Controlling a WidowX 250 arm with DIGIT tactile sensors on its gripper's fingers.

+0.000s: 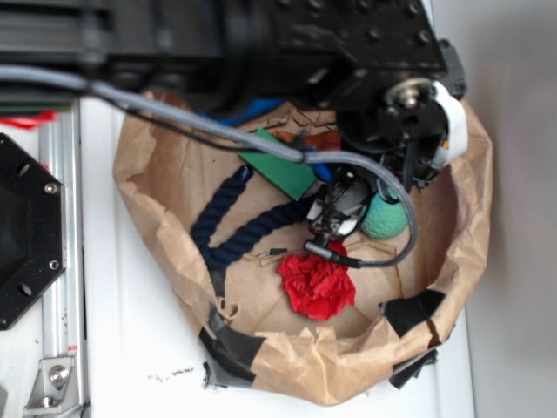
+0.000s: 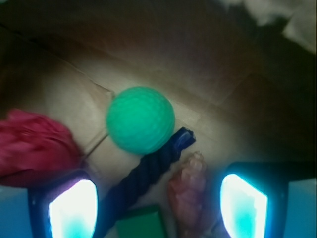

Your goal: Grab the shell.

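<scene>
**A:** Start with the exterior view. What do you have in front of you?

**B:** You have a crumpled brown paper nest (image 1: 139, 165), taped at its lower rim, sitting on the white tabletop (image 1: 130, 348); its raised walls look meant to keep the loose things from rolling off. Inside it you can count one dark blue rope (image 1: 228, 219), one green block (image 1: 280, 165), one red crumpled cloth (image 1: 317, 284) and one green ball (image 1: 385, 218). The arm hangs over the upper part of the nest, and the tool (image 1: 335, 213) is down among the things, between the rope's end and the ball. A bit of orange-brown shows just under the arm beside the block, but you can't tell from here whether that is the shell.

**A:** And the wrist view?

**B:** There you see the shell (image 2: 188, 196) plainly: one pinkish-brown, knobby piece lying on the paper between the two fingers (image 2: 242, 206), nearer the right one, with the rope (image 2: 148, 173) just beside it on the left. The tool is spread wide, nothing pinched in it, straddling shell and rope together. The ball (image 2: 140, 119) rests just beyond the rope's tip, the block (image 2: 143, 220) is at the bottom edge, and the cloth (image 2: 34, 146) is at far left.

**A:** The risk?

**B:** I'd judge closing now could catch the rope as well.
</scene>
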